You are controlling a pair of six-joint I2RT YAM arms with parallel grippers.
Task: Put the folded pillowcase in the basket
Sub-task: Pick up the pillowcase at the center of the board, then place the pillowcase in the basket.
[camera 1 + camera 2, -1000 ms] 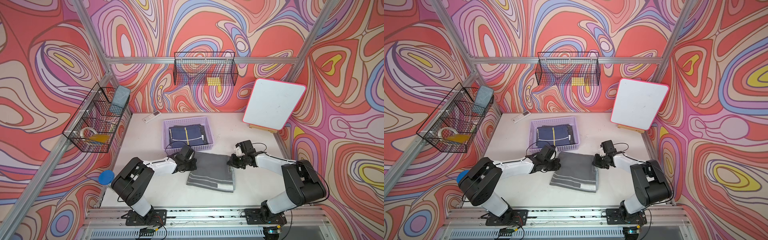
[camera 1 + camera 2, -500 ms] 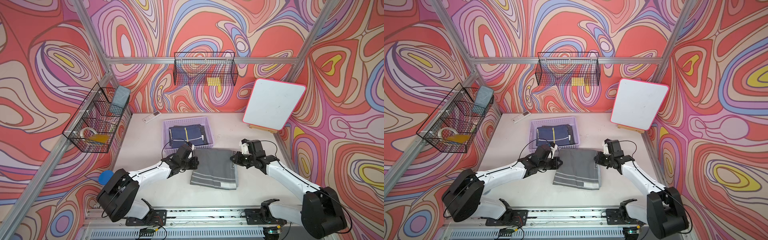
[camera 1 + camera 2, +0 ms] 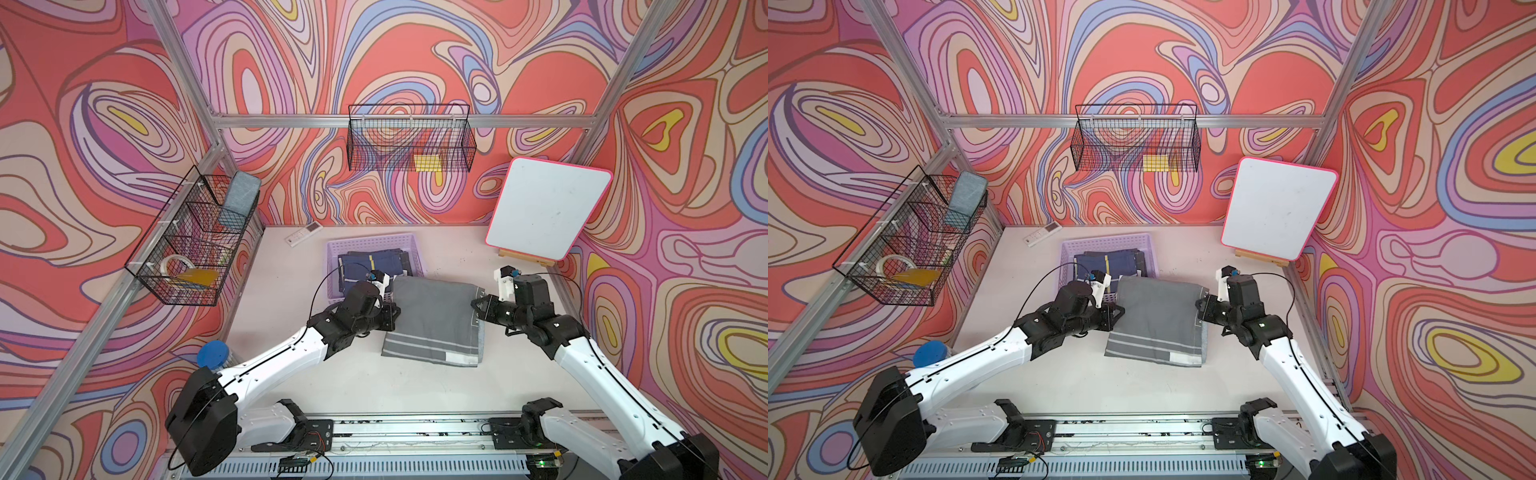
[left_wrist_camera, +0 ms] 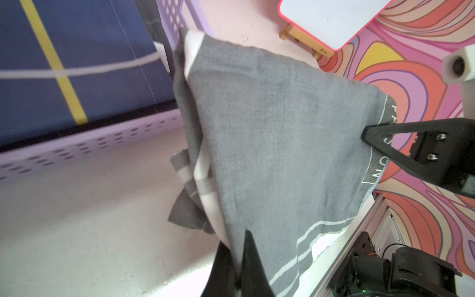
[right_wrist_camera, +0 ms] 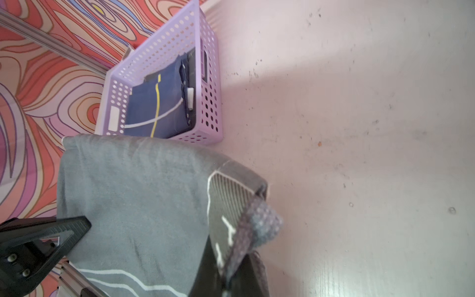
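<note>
The folded pillowcase (image 3: 432,320), grey with pale stripes, hangs stretched between the two arms just in front of the basket (image 3: 332,254); in both top views its far edge already overlaps the basket's near rim. The left jaws are clamped tight on its left edge; the right jaws pinch the lettered hem opposite; a grip on both sides, I'd guess, is there to carry the fold flat rather than let it spill open. Loose under-layers droop toward the tabletop (image 3: 374,386) in the left wrist view; they might snag the rim. A navy cloth (image 3: 368,266) with a yellow stripe already lies inside the basket; the grey one would land on top.
</note>
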